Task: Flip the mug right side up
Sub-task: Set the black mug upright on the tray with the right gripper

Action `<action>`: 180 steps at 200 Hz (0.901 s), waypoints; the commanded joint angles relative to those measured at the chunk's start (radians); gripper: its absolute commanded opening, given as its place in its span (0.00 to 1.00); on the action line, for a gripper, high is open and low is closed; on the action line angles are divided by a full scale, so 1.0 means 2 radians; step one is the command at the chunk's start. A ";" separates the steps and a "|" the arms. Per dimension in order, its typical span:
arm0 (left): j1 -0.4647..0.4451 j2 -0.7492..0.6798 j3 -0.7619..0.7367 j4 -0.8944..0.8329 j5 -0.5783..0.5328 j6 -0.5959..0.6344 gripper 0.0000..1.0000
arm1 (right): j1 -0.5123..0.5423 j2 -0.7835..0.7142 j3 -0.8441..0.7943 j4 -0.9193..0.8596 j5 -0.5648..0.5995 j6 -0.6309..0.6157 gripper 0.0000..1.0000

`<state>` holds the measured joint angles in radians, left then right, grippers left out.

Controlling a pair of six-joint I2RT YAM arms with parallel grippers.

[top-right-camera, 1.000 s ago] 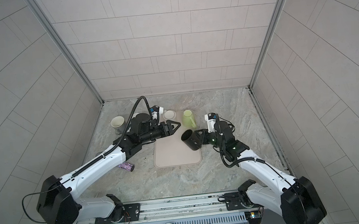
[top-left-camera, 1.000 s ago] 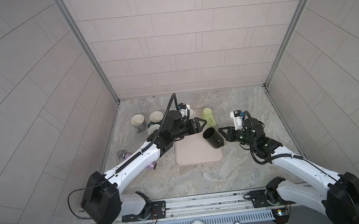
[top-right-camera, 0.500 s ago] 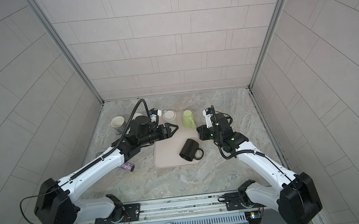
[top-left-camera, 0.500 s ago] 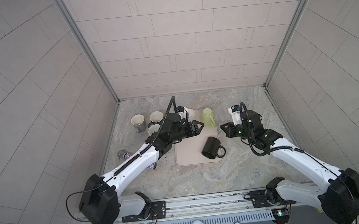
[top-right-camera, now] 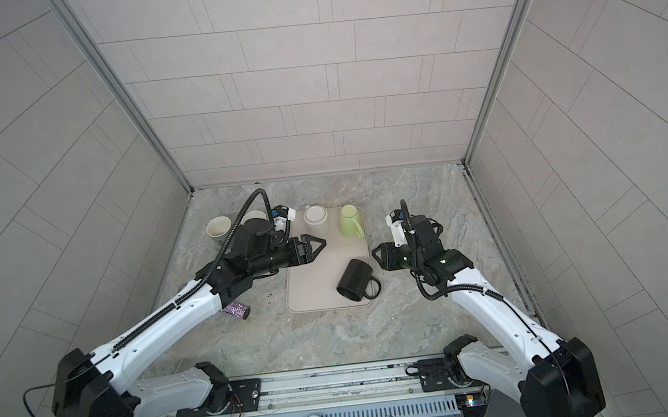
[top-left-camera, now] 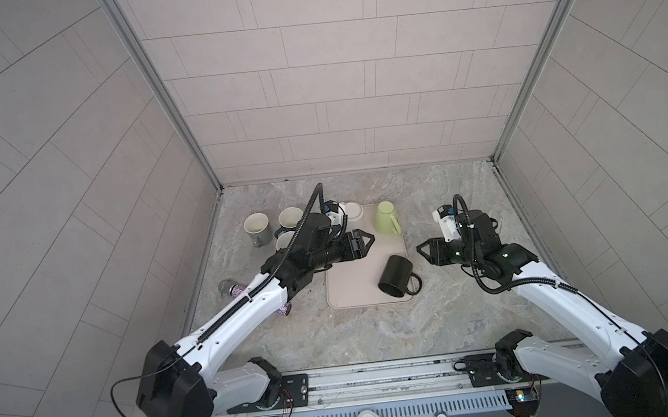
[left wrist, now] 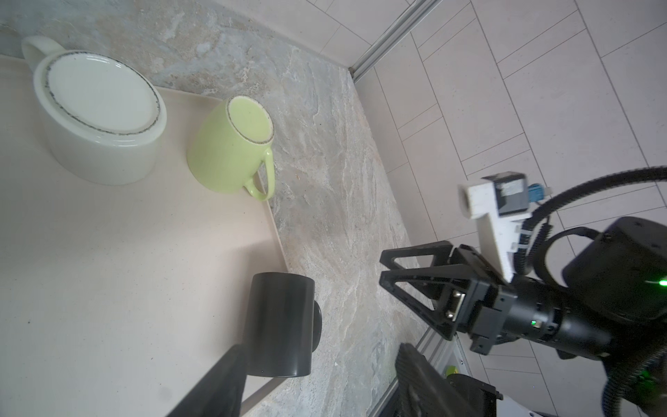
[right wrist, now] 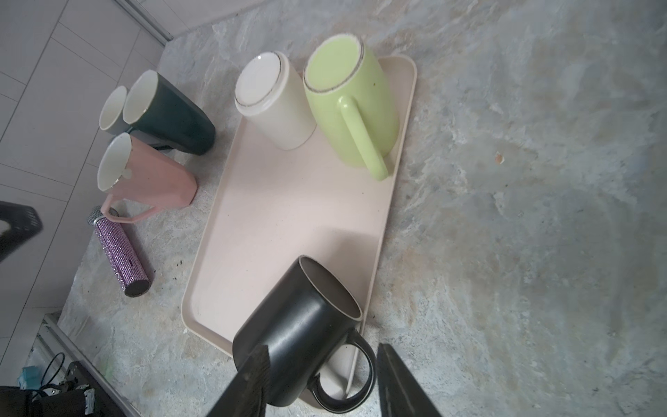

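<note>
The black mug (top-left-camera: 394, 275) (top-right-camera: 355, 279) lies on its side at the front right corner of the beige tray (top-left-camera: 352, 283). In the right wrist view its mouth (right wrist: 332, 289) faces the back right and its handle (right wrist: 355, 382) rests over the tray's rim. My right gripper (top-left-camera: 419, 248) (right wrist: 325, 346) hangs open and empty just right of and above the mug, not touching it. Over the tray's back left, my left gripper (top-left-camera: 370, 240) (left wrist: 321, 361) is open and empty, with the mug (left wrist: 279, 325) ahead of it.
A white mug (top-left-camera: 352, 212) and a green mug (top-left-camera: 385, 218) stand upside down at the back of the tray. Several upright mugs (right wrist: 144, 173) cluster left of the tray under the left arm. A glittery purple cylinder (right wrist: 119, 249) lies front left.
My right gripper let go of the black mug, opened and drew back to the right. The mug came down from the air onto the tray. The left gripper backed off slightly.
</note>
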<state>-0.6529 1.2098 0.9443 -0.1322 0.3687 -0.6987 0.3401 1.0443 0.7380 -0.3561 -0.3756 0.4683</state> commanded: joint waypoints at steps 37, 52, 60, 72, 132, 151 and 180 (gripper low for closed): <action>-0.034 -0.036 -0.058 -0.004 -0.007 -0.011 0.71 | -0.001 0.040 -0.043 0.027 -0.048 0.008 0.47; -0.039 -0.044 -0.074 -0.003 -0.010 -0.011 0.71 | -0.001 0.043 -0.054 0.039 -0.061 0.005 0.47; -0.041 -0.047 -0.082 -0.001 -0.011 -0.010 0.71 | -0.001 0.046 -0.057 0.045 -0.064 0.003 0.46; -0.044 -0.051 -0.092 0.000 -0.015 -0.010 0.71 | -0.001 0.049 -0.073 0.052 -0.063 -0.001 0.47; -0.047 -0.062 -0.118 0.010 -0.015 -0.029 0.71 | -0.001 0.083 -0.087 0.088 -0.062 0.001 0.45; -0.047 -0.062 -0.118 0.012 -0.016 -0.030 0.71 | -0.001 0.096 -0.086 0.098 -0.071 -0.002 0.44; -0.047 -0.062 -0.120 0.020 -0.015 -0.038 0.71 | -0.001 0.112 -0.079 0.101 -0.092 -0.013 0.43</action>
<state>-0.7425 1.1027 0.7147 -0.1230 0.3470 -0.7589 0.3397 1.2514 0.5644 -0.1757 -0.5190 0.4709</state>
